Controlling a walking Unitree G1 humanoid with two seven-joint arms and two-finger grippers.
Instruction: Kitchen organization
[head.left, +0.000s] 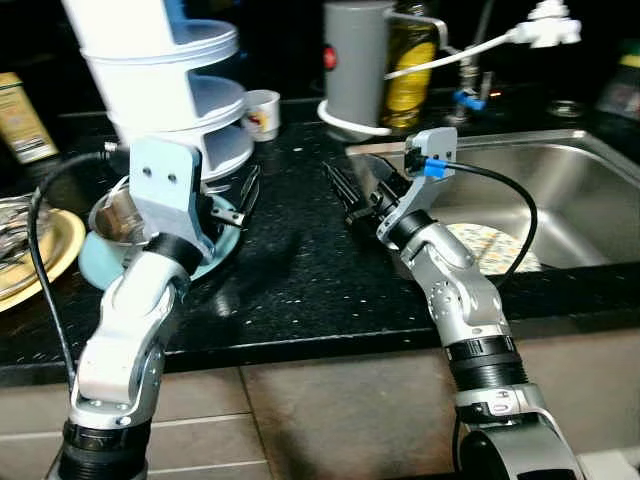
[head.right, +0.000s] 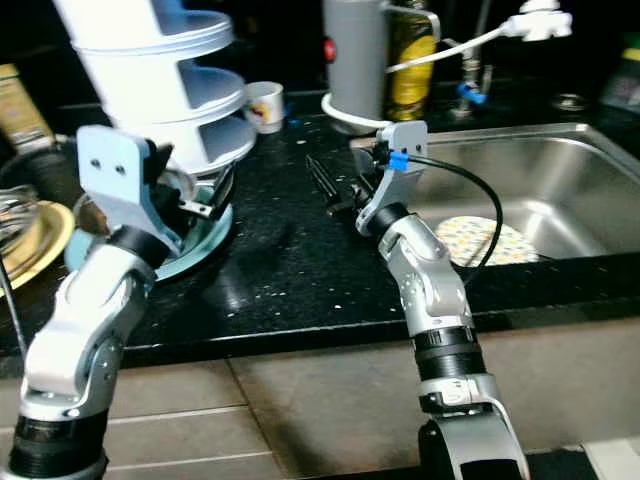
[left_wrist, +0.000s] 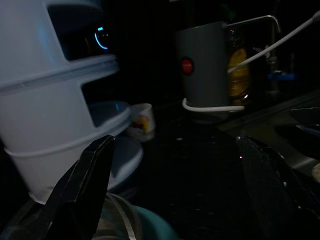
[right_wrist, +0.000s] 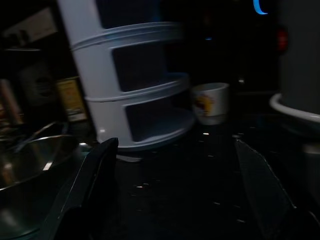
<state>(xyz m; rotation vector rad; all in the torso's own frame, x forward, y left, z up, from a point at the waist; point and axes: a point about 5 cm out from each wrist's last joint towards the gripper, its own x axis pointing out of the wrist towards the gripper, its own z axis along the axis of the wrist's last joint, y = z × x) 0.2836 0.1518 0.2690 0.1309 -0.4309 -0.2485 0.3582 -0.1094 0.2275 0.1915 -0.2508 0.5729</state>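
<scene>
left gripper (head.left: 236, 203): fingers spread, over teal plate (head.left: 100, 262) by white rack (head.left: 165, 75)
right gripper (head.left: 341, 190): fingers spread, above counter (head.left: 300, 280) near sink (head.left: 560, 190) edge

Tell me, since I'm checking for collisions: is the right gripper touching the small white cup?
Apart. In the left eye view the right gripper hovers over bare black counter, while the small white cup stands farther back beside the white tiered rack.

Black counter (head.right: 290, 270) — white tiered rack (head.right: 160, 90), steel sink (head.right: 560, 190).
</scene>
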